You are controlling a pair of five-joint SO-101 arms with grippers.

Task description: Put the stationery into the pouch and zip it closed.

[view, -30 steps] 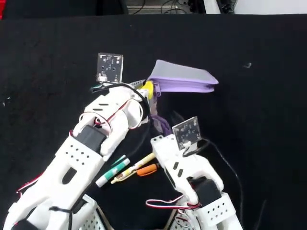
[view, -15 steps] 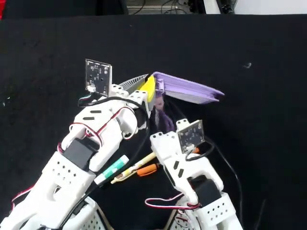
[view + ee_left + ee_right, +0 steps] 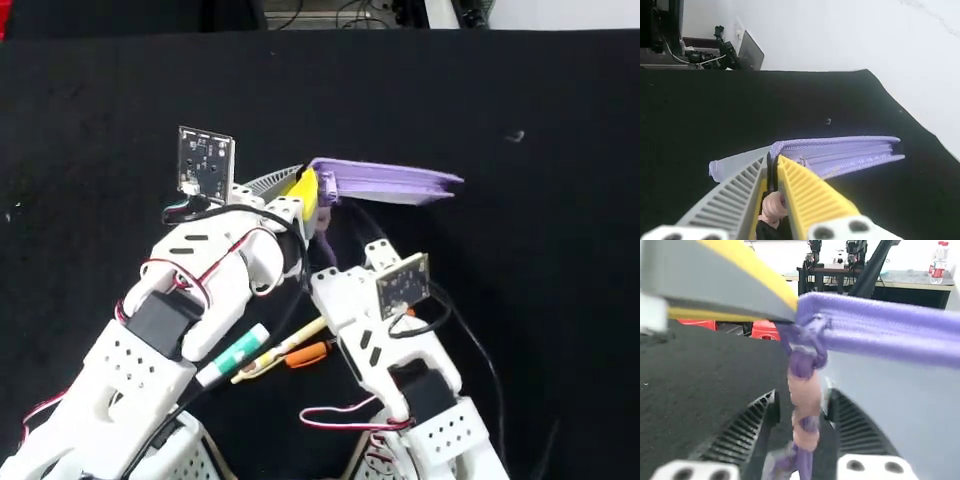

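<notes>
Pouch [image 3: 840,152] tight between left gripper [image 3: 771,161] fingers [image 3: 805,192]

You have one purple pouch [image 3: 385,183] and three writing pieces to count: one teal-and-white marker [image 3: 235,355], one yellow pen [image 3: 300,336], one orange pen [image 3: 308,353].

Pens [image 3: 265,358] lie on table [image 3: 520,300], pouch [image 3: 385,183] behind them.

Pouch [image 3: 385,183]: purple woven cloth, fine mesh texture, matt. Pull cord [image 3: 805,390]: braided purple and pink fibre. Left gripper [image 3: 771,161]: ribbed matt plastic, yellow and grey. Arm shells [image 3: 120,380]: smooth white plastic. Table [image 3: 520,90]: matt black, slightly fuzzy cloth. Pens [image 3: 235,355]: glossy plastic.
</notes>
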